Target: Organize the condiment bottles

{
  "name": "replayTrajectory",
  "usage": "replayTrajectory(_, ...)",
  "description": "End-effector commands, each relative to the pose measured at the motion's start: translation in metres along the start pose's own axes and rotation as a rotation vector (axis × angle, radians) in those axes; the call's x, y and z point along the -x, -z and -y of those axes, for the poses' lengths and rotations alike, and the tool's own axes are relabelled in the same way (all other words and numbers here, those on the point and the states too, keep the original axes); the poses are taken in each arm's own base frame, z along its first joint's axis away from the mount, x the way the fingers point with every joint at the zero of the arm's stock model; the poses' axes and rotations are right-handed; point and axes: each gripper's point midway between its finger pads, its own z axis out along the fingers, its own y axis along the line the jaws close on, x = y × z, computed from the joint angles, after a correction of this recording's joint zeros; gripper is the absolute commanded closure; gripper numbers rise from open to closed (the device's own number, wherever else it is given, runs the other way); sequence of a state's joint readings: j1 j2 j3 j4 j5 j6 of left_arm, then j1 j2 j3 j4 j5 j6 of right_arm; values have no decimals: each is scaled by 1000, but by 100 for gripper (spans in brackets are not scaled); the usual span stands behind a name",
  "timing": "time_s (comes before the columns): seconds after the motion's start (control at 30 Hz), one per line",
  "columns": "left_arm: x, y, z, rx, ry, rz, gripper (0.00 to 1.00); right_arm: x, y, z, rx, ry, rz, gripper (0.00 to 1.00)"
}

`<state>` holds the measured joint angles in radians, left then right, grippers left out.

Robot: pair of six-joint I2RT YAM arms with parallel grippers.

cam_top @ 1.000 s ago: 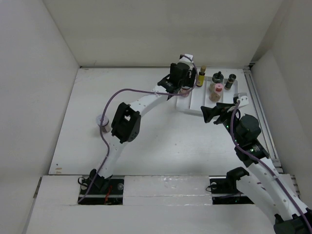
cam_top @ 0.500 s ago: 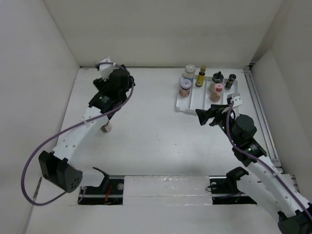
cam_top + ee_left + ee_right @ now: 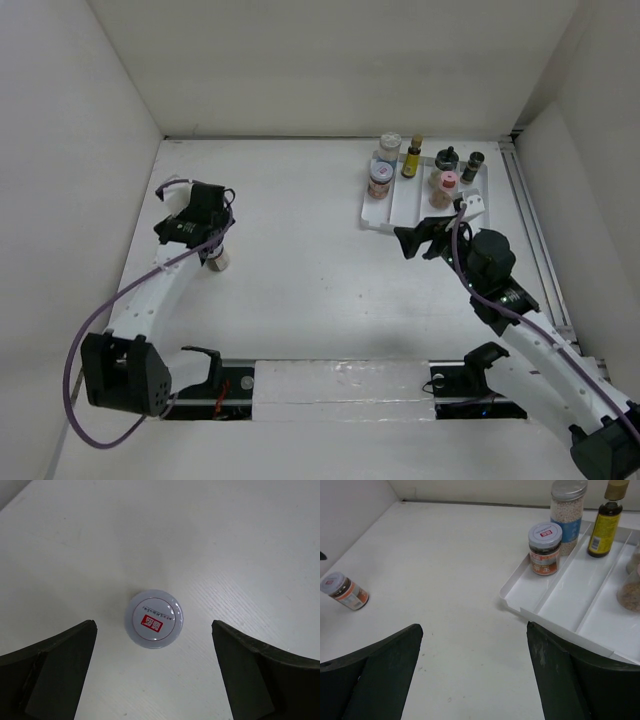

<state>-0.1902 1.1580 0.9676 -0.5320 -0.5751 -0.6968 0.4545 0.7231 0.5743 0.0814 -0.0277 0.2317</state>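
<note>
We see a small jar (image 3: 153, 619) with a pale lid marked in red and an orange label, alone on the left of the bench (image 3: 240, 540), well apart from the white tray (image 3: 520, 611). It stands upright, long axis vertical, lid up. The left gripper (image 3: 152, 626) hangs above it, jaws wide, apart from it on either side; the right gripper (image 3: 474, 627) has its jaws spread and empty.

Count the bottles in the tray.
6: blue-labelled jar and orange-labelled jar in the left channel, amber bottle next, two black-capped jars and a pink-lidded jar farther right. The right gripper hides a corner of the tray.
</note>
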Motion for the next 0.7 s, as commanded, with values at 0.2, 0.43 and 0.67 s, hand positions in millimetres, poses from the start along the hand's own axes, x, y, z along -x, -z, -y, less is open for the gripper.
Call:
replayTrajectory(0.2,-20,-28,33,-54,-44,-83,4,21,-5,-25,89,21,48,9)
replayTrajectory(0.43,-43,-36,11,7,-63,-107,7,19,-7,-23,78,21,42,9)
replayTrajectory(0.67,-49,-39,-10,106,-37,-82,12,16,-9,-22,76,21,33,9)
